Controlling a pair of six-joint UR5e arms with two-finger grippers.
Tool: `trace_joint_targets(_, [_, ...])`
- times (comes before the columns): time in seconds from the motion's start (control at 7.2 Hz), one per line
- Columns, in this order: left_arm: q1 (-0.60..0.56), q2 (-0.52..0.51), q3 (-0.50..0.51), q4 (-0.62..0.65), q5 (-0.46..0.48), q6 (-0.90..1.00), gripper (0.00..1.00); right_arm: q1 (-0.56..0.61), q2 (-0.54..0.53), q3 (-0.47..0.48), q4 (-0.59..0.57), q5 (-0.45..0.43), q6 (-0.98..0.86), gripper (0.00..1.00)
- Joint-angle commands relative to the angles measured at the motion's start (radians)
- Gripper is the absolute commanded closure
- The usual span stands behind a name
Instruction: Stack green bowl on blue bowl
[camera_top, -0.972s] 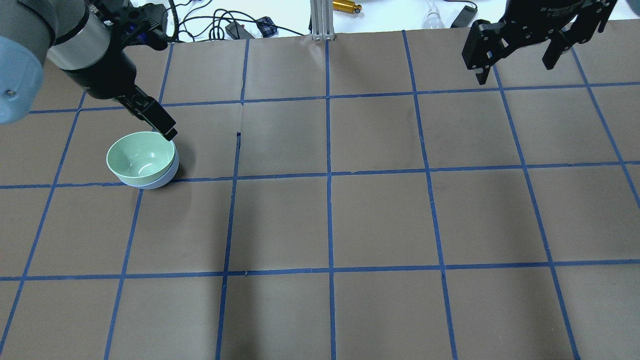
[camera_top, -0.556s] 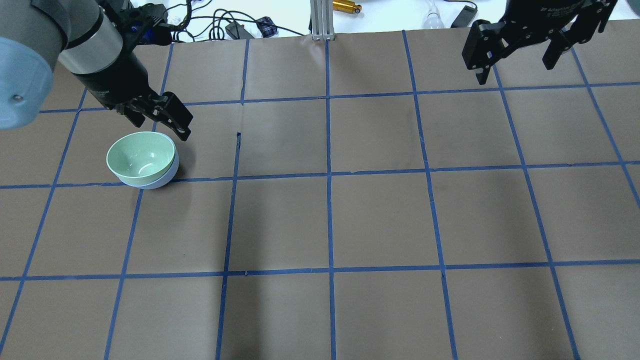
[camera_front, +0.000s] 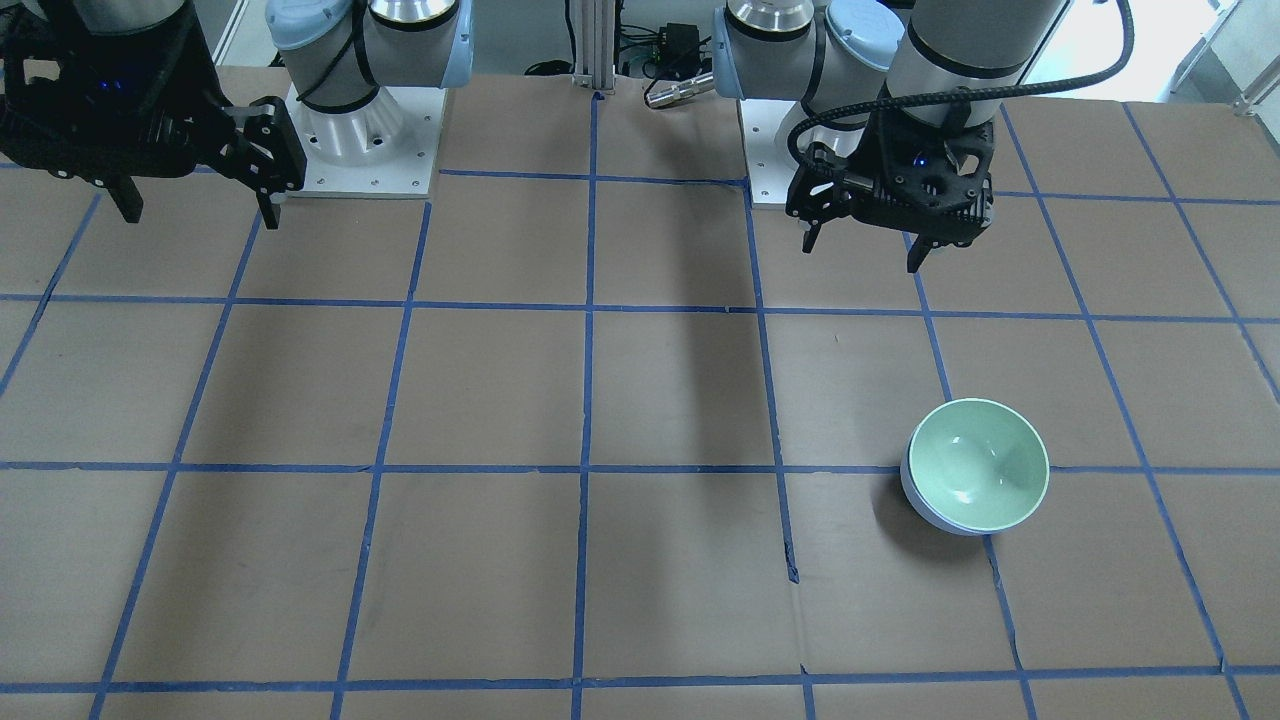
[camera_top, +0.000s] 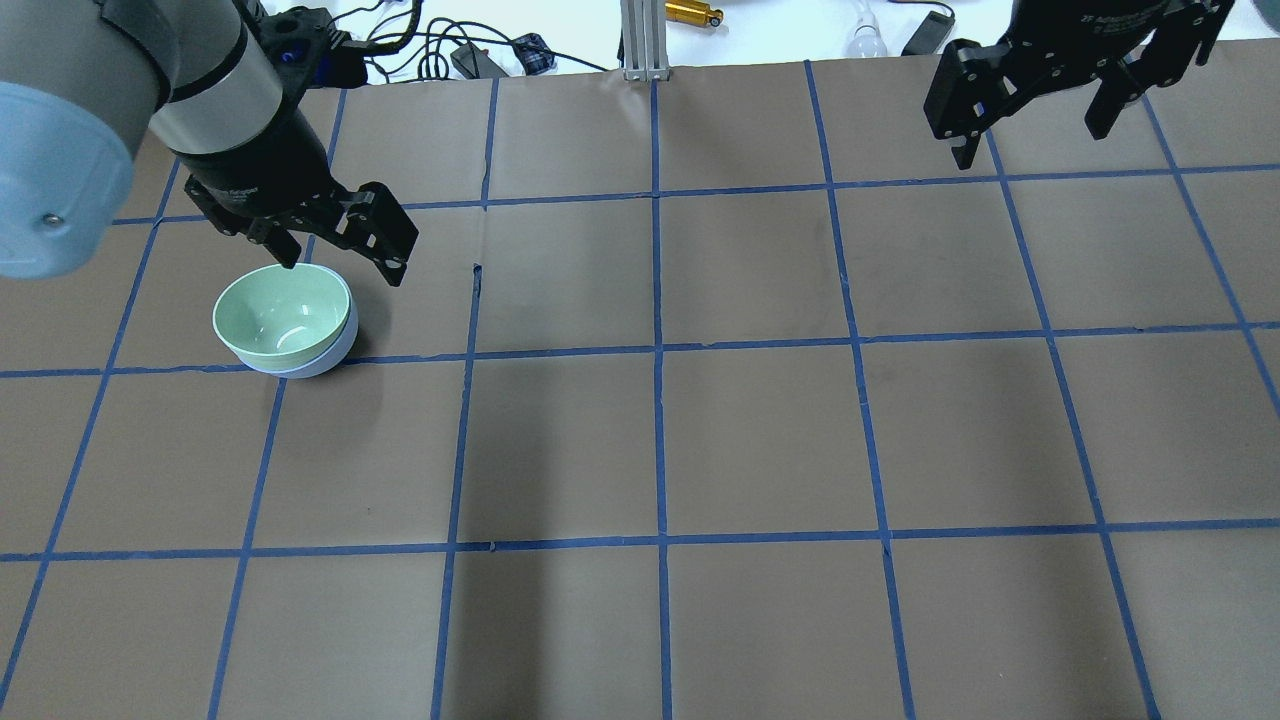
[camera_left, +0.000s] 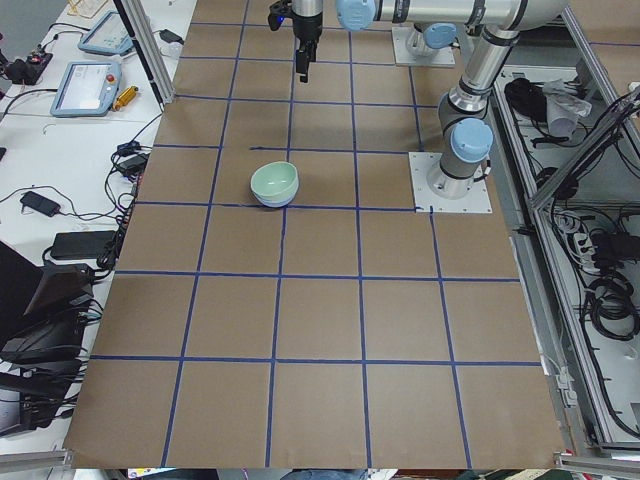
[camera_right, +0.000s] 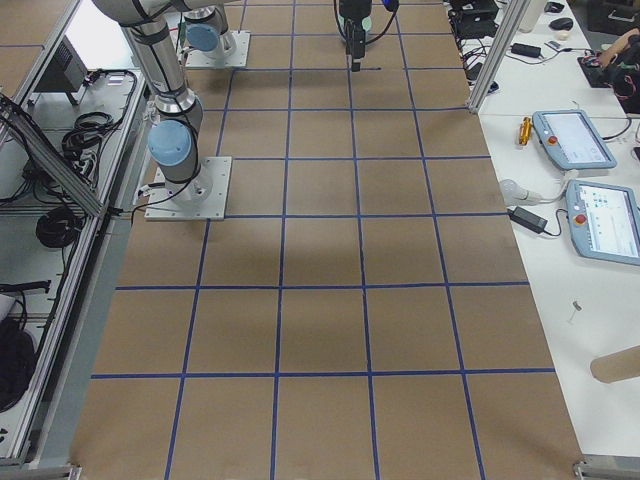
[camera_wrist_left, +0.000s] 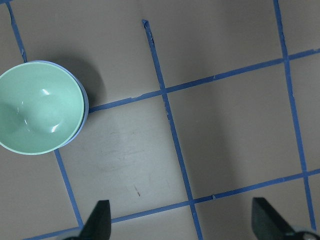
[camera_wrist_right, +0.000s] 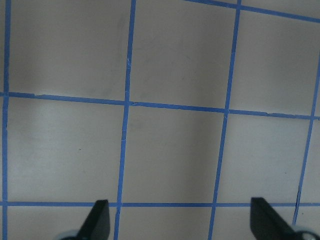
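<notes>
We see the green bowl (camera_top: 282, 312) nested in the blue bowl (camera_top: 338, 351) on the table (camera_top: 760, 430), left gripper (camera_top: 345, 270) raised just beside the bowls, fingers spread wide, empty, right gripper (camera_top: 1030, 142) well apart from them, likewise wide, nothing held.

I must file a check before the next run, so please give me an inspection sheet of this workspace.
surface: brown table with a blue tape grid.
job's things: green bowl sits nested in blue bowl, upright.
clutter: nothing seen.
tools: left tool open, above the table beside the bowls, holding nothing; right tool open, holding nothing, at the opposite side.
cables: black cables beyond the table's far edge.
surroundings: teach pendant on the side bench.
</notes>
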Motion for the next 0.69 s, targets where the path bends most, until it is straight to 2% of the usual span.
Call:
trace_joint_targets(0.0, [0.004,0.005,-0.001,-0.016,-0.013,-0.009,0.00,0.000,0.000,0.000,0.000,0.000,0.000,0.00])
trace_joint_targets(0.56, [0.010,0.031,-0.002,-0.017,0.003,-0.127,0.00,0.000,0.000,0.000,0.000,0.000,0.000,0.00])
